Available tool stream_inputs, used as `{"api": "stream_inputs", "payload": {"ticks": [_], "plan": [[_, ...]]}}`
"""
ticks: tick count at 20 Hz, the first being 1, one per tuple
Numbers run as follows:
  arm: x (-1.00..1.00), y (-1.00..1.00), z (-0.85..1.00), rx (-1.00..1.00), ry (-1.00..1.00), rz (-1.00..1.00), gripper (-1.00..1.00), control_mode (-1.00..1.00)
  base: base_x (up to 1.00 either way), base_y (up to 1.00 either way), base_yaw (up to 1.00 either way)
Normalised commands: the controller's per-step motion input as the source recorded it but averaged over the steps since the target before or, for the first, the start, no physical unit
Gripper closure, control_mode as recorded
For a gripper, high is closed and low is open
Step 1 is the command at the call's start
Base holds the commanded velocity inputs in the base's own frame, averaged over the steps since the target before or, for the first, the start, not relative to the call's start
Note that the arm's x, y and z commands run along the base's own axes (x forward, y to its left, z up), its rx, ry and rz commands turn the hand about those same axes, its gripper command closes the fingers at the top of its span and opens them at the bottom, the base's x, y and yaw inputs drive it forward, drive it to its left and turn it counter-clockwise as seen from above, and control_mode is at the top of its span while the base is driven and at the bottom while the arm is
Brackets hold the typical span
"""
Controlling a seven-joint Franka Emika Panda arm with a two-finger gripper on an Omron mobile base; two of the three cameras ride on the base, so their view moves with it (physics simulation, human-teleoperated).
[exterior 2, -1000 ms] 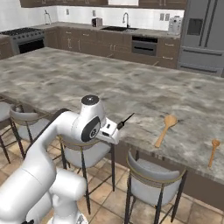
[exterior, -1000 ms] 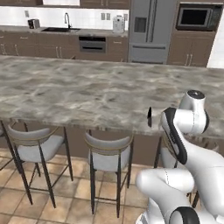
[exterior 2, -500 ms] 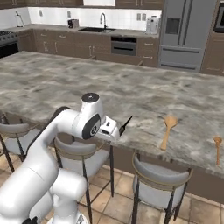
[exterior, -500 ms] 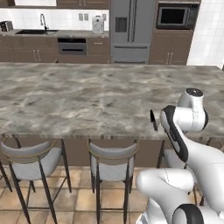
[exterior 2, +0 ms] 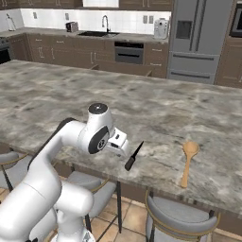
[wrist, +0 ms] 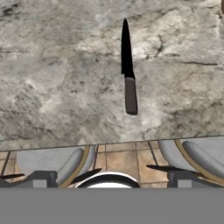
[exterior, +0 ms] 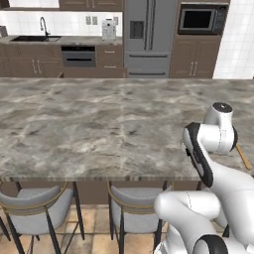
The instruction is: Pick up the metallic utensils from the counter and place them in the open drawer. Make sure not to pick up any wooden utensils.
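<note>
**Q:** Where is the thing you're after?

**A:** The black knife (wrist: 127,70) lies flat on the counter (wrist: 52,78), upper middle of my hand view, blade tip pointing to the top of the frame and handle end toward the bottom, close to the counter's near edge. In the right base view the same knife (exterior 2: 133,156) sits in the lower middle, just beside my wrist. The wooden spoon (exterior 2: 188,161) lies apart from it toward the right; that one I leave alone.

**Q:** And your gripper?

**A:** My gripper (wrist: 109,177) stands spread wide with nothing between the fingers. Its tips sit at the bottom of the hand view, off the counter's edge, with the stools and floor tiles behind them. It is not over the knife yet.

**Q:** How do you expect the knife to handle?

**A:** I judge it light and stiff, so it won't sag or bend. It is thin and lies flush on hard stone, so the fingers have little height to catch. The blade looks smooth and tapered, likely to slip.

**Q:** So where do you take hold?

**A:** On the handle, the thicker grey part in the middle of the hand view, fingers closing across its width.
</note>
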Motion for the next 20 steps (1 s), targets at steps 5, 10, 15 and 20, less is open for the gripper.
{"api": "stream_inputs", "payload": {"ticks": [5, 10, 15, 20], "plan": [[0.00, 0.00, 0.00, 0.00, 0.00, 0.00, -1.00, 1.00, 0.22, -0.24, 0.01], [0.00, 0.00, 0.00, 0.00, 0.00, 0.00, -1.00, 1.00, 0.00, 0.00, 0.00], [0.00, 0.00, 0.00, 0.00, 0.00, 0.00, -1.00, 1.00, 0.00, 0.00, 0.00], [0.15, 0.00, 0.00, 0.00, 0.05, 0.00, -1.00, -1.00, 0.07, 0.00, 0.00]]}}
